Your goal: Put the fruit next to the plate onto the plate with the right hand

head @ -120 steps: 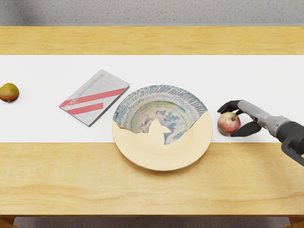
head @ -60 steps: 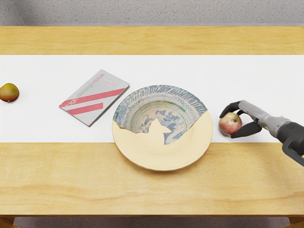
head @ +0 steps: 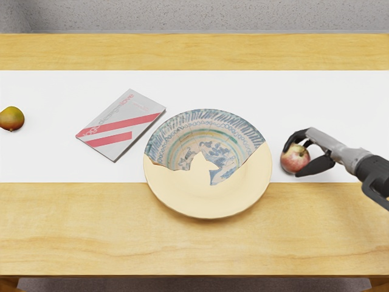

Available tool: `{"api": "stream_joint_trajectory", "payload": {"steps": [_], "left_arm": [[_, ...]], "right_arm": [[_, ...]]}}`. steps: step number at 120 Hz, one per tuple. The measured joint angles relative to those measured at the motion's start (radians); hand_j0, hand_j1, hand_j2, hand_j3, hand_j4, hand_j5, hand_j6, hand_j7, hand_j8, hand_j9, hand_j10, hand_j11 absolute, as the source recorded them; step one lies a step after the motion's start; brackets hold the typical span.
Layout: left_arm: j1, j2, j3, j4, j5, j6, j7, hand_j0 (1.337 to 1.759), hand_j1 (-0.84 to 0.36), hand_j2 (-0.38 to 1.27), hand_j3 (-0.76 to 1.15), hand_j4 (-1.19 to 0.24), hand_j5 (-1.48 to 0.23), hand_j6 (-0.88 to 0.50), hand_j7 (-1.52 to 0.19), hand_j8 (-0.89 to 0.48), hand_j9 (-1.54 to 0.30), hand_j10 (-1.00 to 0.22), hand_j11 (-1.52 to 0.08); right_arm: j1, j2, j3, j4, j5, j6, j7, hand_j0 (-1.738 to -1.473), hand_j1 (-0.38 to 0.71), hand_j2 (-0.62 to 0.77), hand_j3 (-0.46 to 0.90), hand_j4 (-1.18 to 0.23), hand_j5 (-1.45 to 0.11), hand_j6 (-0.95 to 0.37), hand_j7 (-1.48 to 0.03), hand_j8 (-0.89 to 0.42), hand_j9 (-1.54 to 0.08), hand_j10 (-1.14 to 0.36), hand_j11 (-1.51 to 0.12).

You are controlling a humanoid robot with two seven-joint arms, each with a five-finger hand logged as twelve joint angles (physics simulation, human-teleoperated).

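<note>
— Which step is judged to be in hand?

— The grasp. Nearest, on the desk (head: 194, 243), the plate (head: 182, 204) is seen, with no fruit on it. Just beside its right rim, on the white runner (head: 243, 91), the apple (head: 295, 159) is found, not yet on the plate. It is enclosed by the right hand (head: 315, 149): the fingers (head: 294, 137) are curled over its far side and the thumb is pressed in from the near side, so it is taken as gripped. Whether it is clear of the desk cannot be told.

— What is called for next?

— A lift above the rim, a short carry leftward, and a release over the plate's middle.

— How is the apple pointed?

— The stem end seems turned up and slightly away. As the apple is nearly round, no long axis can be made out. Farther off, a book (head: 120, 124) and a second fruit (head: 11, 118) at the left edge are to be left alone.
</note>
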Motion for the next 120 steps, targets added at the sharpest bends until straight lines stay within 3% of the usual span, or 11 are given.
{"api": "stream_joint_trajectory", "payload": {"steps": [65,81,120], "left_arm": [[0.0,0.0,0.0,0.0,0.0,0.0,0.0,1.658,0.06,0.05,0.0,-0.25,-0.32,-0.25,-0.32,-0.25,-0.32,-0.25,-0.32],[0.0,0.0,0.0,0.0,0.0,0.0,0.0,1.658,0.06,0.05,0.0,-0.25,-0.32,-0.25,-0.32,-0.25,-0.32,-0.25,-0.32],[0.0,0.0,0.0,0.0,0.0,0.0,0.0,1.658,0.06,0.05,0.0,-0.25,-0.32,-0.25,-0.32,-0.25,-0.32,-0.25,-0.32]], "right_arm": [[0.147,-0.177,0.029,0.001,0.44,0.377,0.131,-1.657,0.15,0.14,0.0,-0.63,-0.94,-0.3,-0.88,-0.22,-0.9,-0.4,-0.93],[0.155,-0.149,0.04,0.001,0.498,0.44,0.143,-1.657,0.15,0.15,0.0,-0.64,-0.94,-0.3,-0.88,-0.22,-0.9,-0.39,-0.92],[0.165,0.019,0.043,-0.01,0.497,0.46,0.14,-1.658,0.17,0.18,0.0,-0.65,-0.97,-0.28,-0.9,-0.2,-0.92,-0.38,-0.94]]}}
